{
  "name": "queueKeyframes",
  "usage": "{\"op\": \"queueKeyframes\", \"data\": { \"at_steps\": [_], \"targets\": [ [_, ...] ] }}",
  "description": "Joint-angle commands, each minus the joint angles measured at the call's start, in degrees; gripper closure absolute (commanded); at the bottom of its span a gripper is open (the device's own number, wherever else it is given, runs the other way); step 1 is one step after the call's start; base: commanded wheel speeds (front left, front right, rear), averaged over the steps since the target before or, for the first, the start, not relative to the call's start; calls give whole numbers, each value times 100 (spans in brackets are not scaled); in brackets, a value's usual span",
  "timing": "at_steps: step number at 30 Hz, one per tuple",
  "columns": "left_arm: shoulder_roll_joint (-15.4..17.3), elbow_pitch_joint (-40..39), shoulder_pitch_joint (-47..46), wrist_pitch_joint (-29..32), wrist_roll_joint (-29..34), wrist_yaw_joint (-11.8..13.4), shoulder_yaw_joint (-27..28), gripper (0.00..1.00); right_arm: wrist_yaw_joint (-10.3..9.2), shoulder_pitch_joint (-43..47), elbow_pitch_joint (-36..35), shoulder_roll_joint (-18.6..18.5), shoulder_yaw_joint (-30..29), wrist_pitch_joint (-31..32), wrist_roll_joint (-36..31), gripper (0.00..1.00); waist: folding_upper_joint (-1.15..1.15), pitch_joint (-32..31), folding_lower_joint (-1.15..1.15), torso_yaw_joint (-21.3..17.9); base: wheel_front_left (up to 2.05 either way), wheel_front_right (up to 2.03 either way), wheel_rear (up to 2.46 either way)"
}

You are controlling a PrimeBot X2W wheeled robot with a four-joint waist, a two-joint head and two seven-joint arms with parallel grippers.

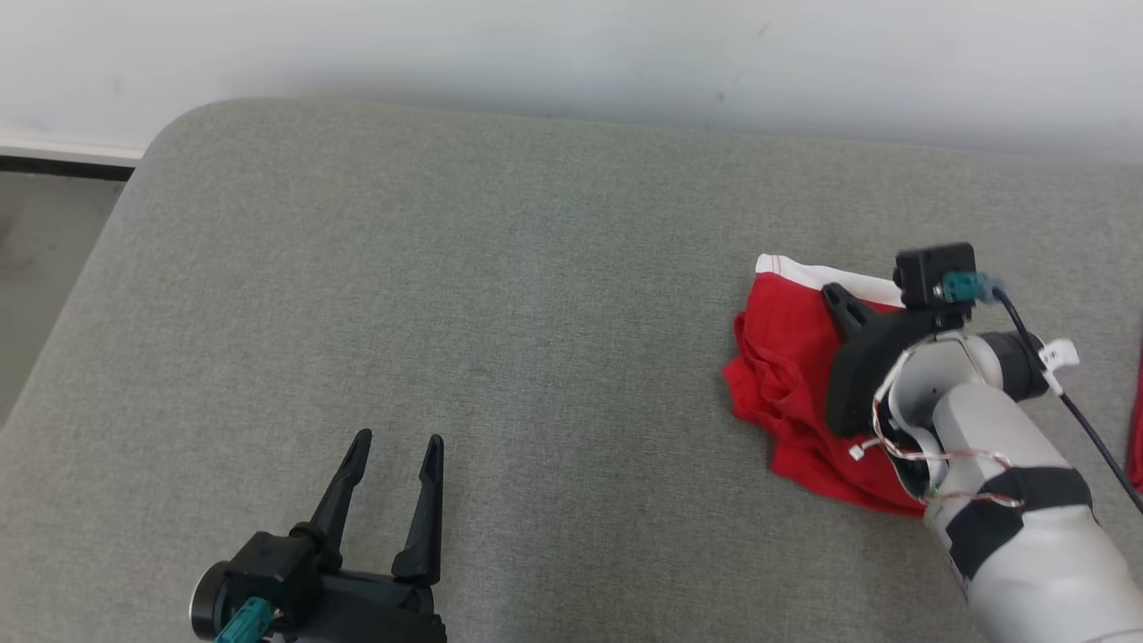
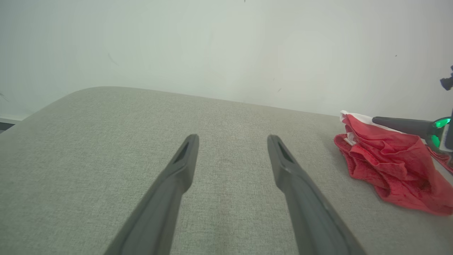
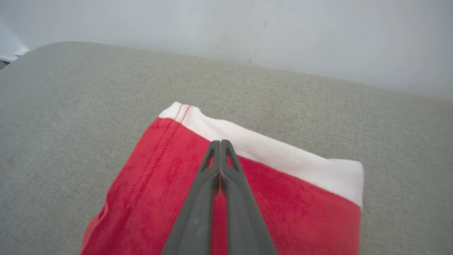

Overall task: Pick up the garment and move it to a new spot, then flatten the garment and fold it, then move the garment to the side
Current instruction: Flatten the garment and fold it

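The garment (image 1: 786,375) is a red cloth with a white band, lying bunched on the right part of the grey cushion (image 1: 500,295). My right gripper (image 1: 830,290) reaches over it with both fingers pressed together, no cloth between them. In the right wrist view its tips (image 3: 220,141) rest over the red cloth (image 3: 283,198) just short of the white band. My left gripper (image 1: 398,439) stands open low at the left over bare cushion, far from the cloth. In the left wrist view its fingers (image 2: 232,137) spread wide, with the garment (image 2: 389,166) off to the right.
A pale wall (image 1: 571,54) runs behind the cushion. The cushion's rounded left edge (image 1: 107,241) drops to a floor strip. Another bit of red cloth (image 1: 1136,420) shows at the far right edge. A black cable (image 1: 1072,402) trails from the right wrist.
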Motion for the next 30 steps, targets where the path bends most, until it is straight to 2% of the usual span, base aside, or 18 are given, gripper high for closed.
{"op": "queueKeyframes", "data": {
  "at_steps": [1,4,9,14,20,25,30],
  "targets": [
    [5,-4,62,-12,2,18,35,0,-15,246,-200,-112,67,-167,62,100,-1,-75,0,-102,0,0,0],
    [4,-23,102,-12,35,18,97,0,-15,563,-505,-339,154,-358,-75,100,-1,-104,0,-210,0,0,0],
    [4,-36,84,-12,42,6,154,0,-15,1102,-893,-336,358,-581,-365,100,-1,-106,0,-306,0,0,0],
    [5,-16,42,-12,42,-13,168,0,-15,1438,-1010,62,724,-835,-482,100,-1,-88,0,-337,0,0,0],
    [4,24,91,-12,67,-29,166,0,-15,1617,-758,443,1262,-672,-392,100,-1,-166,0,-341,0,0,0],
    [5,89,165,-12,76,-33,161,0,-15,1745,-530,613,1625,-601,-162,100,-1,-318,0,-344,0,0,0],
    [5,128,279,-12,155,-1,293,0,-15,1755,-872,660,1677,-1009,285,100,-1,-540,0,-504,0,0,0]
  ]
}}
